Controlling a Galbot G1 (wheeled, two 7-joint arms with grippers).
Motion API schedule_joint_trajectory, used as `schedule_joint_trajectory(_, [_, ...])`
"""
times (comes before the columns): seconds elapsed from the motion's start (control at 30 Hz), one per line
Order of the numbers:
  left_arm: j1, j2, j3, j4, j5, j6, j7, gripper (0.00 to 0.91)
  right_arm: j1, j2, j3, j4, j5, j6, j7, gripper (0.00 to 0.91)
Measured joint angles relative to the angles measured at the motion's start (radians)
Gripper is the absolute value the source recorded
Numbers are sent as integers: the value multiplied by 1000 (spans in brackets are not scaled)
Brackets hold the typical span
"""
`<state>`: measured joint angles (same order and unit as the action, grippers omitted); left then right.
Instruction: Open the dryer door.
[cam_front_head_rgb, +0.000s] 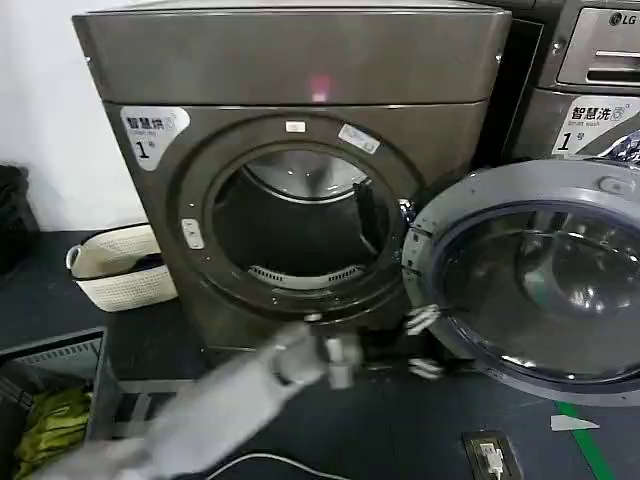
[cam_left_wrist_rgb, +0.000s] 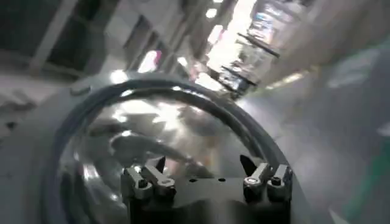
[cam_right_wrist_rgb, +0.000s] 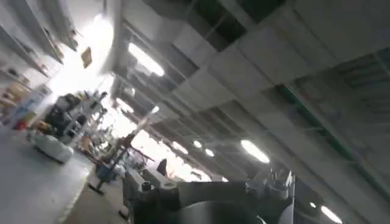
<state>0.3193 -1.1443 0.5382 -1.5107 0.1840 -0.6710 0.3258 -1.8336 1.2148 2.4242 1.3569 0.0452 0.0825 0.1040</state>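
Observation:
The bronze-grey dryer (cam_front_head_rgb: 300, 60) stands in front of me with its drum opening (cam_front_head_rgb: 300, 225) uncovered. The dryer door (cam_front_head_rgb: 500, 185) is swung wide open to the right, its grey inner face and dark glass bowl (cam_front_head_rgb: 550, 280) turned toward me. My left arm reaches in from the lower left. The left gripper (cam_front_head_rgb: 424, 344) is open beside the door's lower rim, close to the hinge side, with nothing between its fingers. In the left wrist view the left gripper (cam_left_wrist_rgb: 204, 165) faces the glass bowl (cam_left_wrist_rgb: 152, 134). The right gripper (cam_right_wrist_rgb: 210, 182) points up at the ceiling.
The LG-marked machine (cam_front_head_rgb: 600, 60) stands behind the open door on the right. A white basket (cam_front_head_rgb: 115, 265) sits on the floor left of the dryer. A dark bin (cam_front_head_rgb: 70, 355) with green cloth is at the lower left. Green tape (cam_front_head_rgb: 592, 445) marks the floor.

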Motion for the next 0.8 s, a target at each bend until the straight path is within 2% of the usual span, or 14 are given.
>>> schedule_joint_trajectory(0.17, [-66, 218, -14, -72, 157, -152, 54, 907, 15, -20, -36, -15, 71, 21, -14, 907])
schedule_joint_trajectory(0.4, [-140, 478, -23, -73, 421, -154, 116, 907, 34, -40, -91, -16, 198, -8, -23, 907])
schedule_joint_trajectory(0.57, [-122, 652, -70, -21, 787, -155, 112, 907, 43, -80, -101, -62, 241, 38, -26, 907])
schedule_joint_trajectory(0.67, [-83, 729, -149, 72, 990, -154, 136, 907, 50, -104, -114, -96, 254, 49, -36, 907])
schedule_joint_trajectory(0.8, [59, 828, -300, 169, 1094, -155, 152, 907, 71, -118, -137, -104, 246, 54, -50, 907])
